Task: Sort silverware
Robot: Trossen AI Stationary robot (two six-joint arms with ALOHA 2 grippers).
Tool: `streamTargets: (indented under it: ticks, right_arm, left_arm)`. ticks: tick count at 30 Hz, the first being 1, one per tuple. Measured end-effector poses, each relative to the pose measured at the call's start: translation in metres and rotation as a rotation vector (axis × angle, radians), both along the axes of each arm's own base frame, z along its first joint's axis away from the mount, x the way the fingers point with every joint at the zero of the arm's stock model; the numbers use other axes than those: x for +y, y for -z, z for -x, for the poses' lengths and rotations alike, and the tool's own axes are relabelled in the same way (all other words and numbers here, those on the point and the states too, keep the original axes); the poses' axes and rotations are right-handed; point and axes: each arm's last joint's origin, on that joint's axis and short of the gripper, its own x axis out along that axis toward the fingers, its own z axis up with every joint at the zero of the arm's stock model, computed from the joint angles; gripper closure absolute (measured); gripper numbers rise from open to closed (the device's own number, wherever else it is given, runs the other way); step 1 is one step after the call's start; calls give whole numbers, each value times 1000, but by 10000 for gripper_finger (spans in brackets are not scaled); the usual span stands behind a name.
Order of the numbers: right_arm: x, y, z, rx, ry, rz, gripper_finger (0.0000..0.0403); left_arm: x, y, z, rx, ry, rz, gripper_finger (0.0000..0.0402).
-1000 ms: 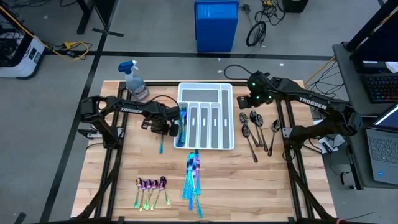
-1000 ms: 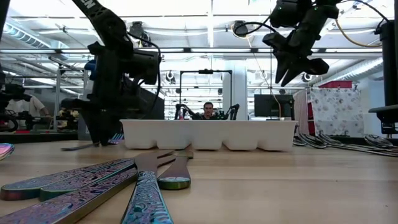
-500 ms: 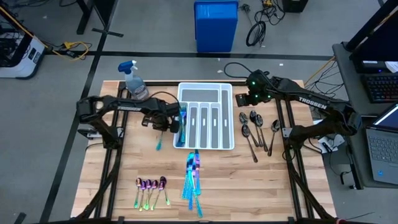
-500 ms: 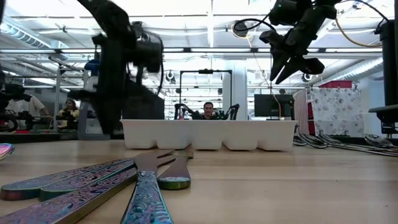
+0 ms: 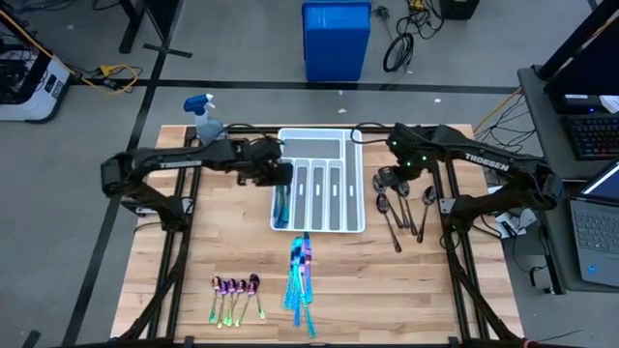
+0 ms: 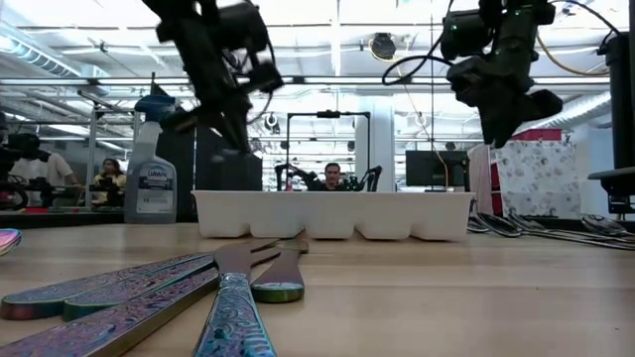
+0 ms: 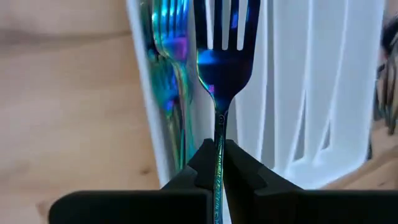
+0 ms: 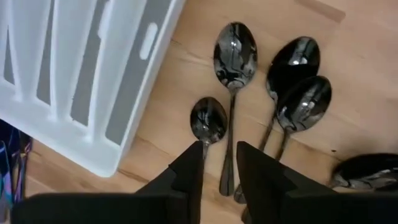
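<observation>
Left gripper [image 7: 219, 163]: pinching fork [image 7: 222, 59], tines ahead, over tray [image 5: 350, 188] slot. Right gripper [image 8: 219, 163]: spread, above dark spoons [image 8: 209, 120].

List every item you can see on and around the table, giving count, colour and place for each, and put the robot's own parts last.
Tray: one, white, table centre.
Forks in tray: several, blue-teal, leftmost slot.
Held fork: one, blue, above the tray.
Dark spoons: about six, gunmetal, right of tray.
Knives: several, iridescent blue, front centre.
Small spoons: five, rainbow-purple, front left.
Spray bottle: one, clear with blue top, back left.
Bin: one, blue, floor behind table.
Left gripper: shut on held fork.
Right gripper: open, over dark spoons.
</observation>
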Motion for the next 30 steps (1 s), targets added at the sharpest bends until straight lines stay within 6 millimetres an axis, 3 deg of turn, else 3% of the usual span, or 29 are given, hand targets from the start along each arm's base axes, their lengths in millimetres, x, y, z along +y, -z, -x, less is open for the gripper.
streamTargets:
  ticks: [6, 15, 20, 24, 30]
  right_arm:
    - [0, 0, -2, -17, 51, -9, 292]
    - [11, 0, -6, -3, 74, -40, 256]
    - [16, 0, -9, -1, 78, -50, 238]
    - [20, 2, -9, 15, 61, -57, 227]
    - [27, 38, 2, 106, 81, -139, 216]
  left_arm:
    - [17, 31, -15, 27, 32, 30, 401]
    - [22, 66, -28, 80, 62, 111, 391]
    - [22, 63, -27, 66, 49, 132, 356]
    - [21, 50, -25, 27, 58, 137, 327]
    - [24, 18, -23, -94, 111, 108, 305]
